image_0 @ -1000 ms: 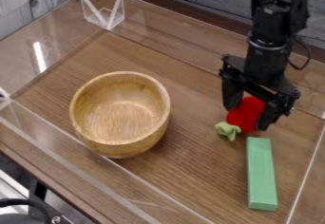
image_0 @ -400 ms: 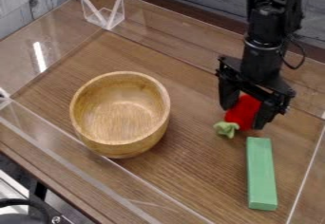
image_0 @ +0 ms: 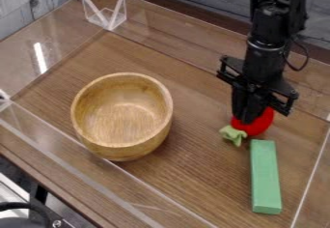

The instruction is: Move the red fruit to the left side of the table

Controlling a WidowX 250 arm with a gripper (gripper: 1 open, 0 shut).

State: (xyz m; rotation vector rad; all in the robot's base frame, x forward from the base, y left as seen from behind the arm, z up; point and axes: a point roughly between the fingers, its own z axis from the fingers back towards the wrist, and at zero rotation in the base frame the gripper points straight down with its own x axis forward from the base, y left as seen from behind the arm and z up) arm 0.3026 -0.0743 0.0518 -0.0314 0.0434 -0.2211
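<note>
Over the table, single camera view:
Fruit: small bright red rounded strawberry-like toy fruit (image_0: 257, 124) with a green leafy stem end, low on the right part of the brown wood-grain table (image_0: 180, 68), just above the flat green rectangular block (image_0: 264, 175).
Tool: black robot gripper (image_0: 254, 114) points straight down, its jaws drawn narrow around the red fruit, which shows between and beneath them.
Bowl: round light wooden bowl (image_0: 122, 114) sits left of centre, well apart from the fruit.
Walls: low clear acrylic walls (image_0: 52, 34) border the tabletop.
Step in hand: grasping; the fruit appears clamped but not lifted off the wood.
Next move: it likely calls for a lift clear of the surface, then a carry leftward, passing over or around the bowl, and a release near the left wall.
Count: one red fruit, one green block, one wooden bowl, one gripper.
</note>
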